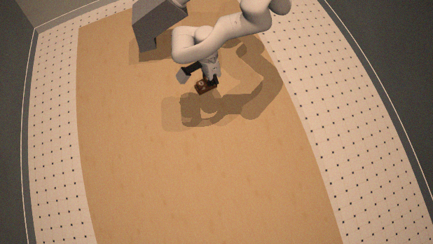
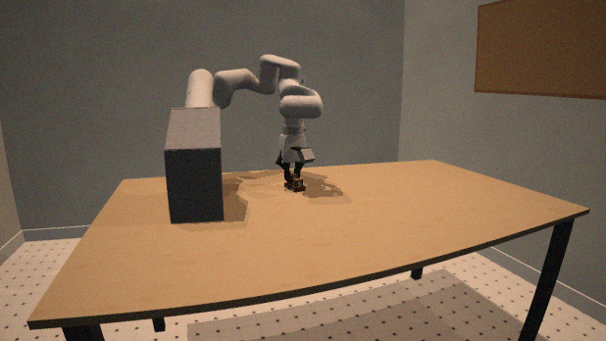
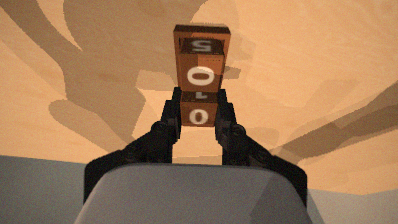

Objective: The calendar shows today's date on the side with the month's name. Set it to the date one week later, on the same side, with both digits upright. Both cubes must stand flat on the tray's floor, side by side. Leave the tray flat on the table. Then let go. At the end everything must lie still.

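The calendar is a small brown wooden tray (image 1: 206,90) with two brown digit cubes, standing on the table below the arm; it also shows in the exterior view (image 2: 295,184). In the wrist view my gripper (image 3: 199,99) is shut on the near cube (image 3: 199,115), whose visible face shows a white 0. The far cube (image 3: 200,74) lies just beyond it in line and shows a 0 on top. Behind that, a dark face (image 3: 201,46) carries a white mark like a 5 or S. I cannot tell whether the held cube touches the tray's floor.
A tall grey box (image 2: 193,167) stands on the table to the left of the calendar, also in the overhead view (image 1: 155,21). The arm's shadows fall across the table around the tray.
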### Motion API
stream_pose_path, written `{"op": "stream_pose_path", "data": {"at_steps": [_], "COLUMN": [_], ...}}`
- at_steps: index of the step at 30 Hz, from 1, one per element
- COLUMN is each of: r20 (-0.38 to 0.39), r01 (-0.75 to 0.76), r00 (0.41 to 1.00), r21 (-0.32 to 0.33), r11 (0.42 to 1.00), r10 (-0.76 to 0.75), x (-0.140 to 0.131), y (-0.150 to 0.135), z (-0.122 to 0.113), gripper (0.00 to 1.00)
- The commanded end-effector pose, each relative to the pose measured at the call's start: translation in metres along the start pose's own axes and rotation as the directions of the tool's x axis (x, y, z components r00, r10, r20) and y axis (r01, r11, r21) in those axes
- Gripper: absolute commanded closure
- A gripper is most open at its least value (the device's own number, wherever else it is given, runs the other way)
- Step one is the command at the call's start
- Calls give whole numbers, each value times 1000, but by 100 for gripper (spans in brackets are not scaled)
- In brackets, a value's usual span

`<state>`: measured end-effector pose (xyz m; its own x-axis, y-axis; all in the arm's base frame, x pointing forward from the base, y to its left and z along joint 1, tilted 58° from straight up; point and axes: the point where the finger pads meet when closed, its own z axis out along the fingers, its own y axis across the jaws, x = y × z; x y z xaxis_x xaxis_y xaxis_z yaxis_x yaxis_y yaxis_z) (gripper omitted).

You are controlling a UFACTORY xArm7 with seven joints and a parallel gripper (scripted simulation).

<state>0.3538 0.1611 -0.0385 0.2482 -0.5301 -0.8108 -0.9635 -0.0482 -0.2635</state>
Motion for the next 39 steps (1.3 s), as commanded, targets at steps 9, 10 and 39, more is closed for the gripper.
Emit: {"op": "stream_pose_path", "data": {"at_steps": [9, 10, 39], "r20": [-3, -3, -3], "r01": [0, 0, 0], "r00": [1000, 1000, 1000], "r21": [2, 2, 2], "r11": [1000, 1000, 1000], "r10": [0, 0, 0], "x": [1, 1, 1], "y": [-1, -1, -1], "z": [3, 3, 8], "gripper": [71, 71, 71]}}
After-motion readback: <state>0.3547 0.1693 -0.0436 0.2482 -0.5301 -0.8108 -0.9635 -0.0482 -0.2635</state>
